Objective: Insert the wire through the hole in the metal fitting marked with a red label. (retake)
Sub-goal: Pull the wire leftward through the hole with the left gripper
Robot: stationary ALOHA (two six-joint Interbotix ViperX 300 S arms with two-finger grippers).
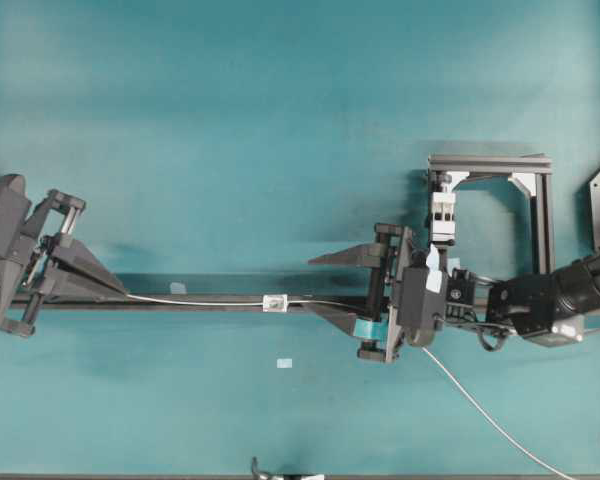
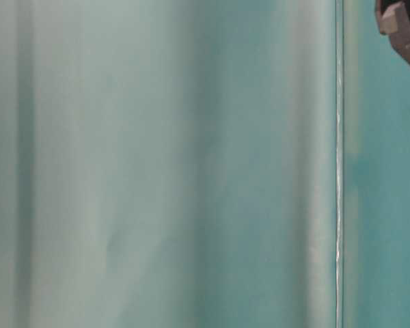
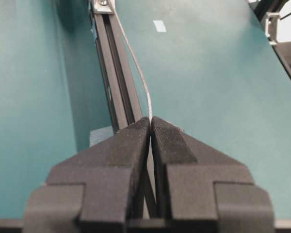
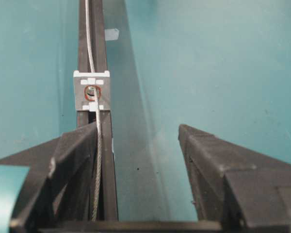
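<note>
The thin pale wire (image 1: 200, 299) lies along the black rail (image 1: 180, 304). It passes through the small silvery metal fitting (image 1: 275, 302). My left gripper (image 1: 126, 293) is at the rail's left end, shut on the wire; its tips (image 3: 151, 119) pinch the strand (image 3: 138, 73). In the right wrist view the fitting (image 4: 80, 97) shows its hole (image 4: 89, 90) ringed in red, and the wire (image 4: 98, 145) comes out of it toward the camera. My right gripper (image 1: 310, 285) is open just right of the fitting. The wire runs beside its left finger (image 4: 72, 155), untouched by the other finger (image 4: 208, 160).
A black frame (image 1: 540, 200) with a white clamp block (image 1: 442, 215) stands behind the right arm. A small pale tape patch (image 1: 284, 363) lies on the teal table in front of the rail. A white strand (image 1: 480, 405) trails toward the lower right.
</note>
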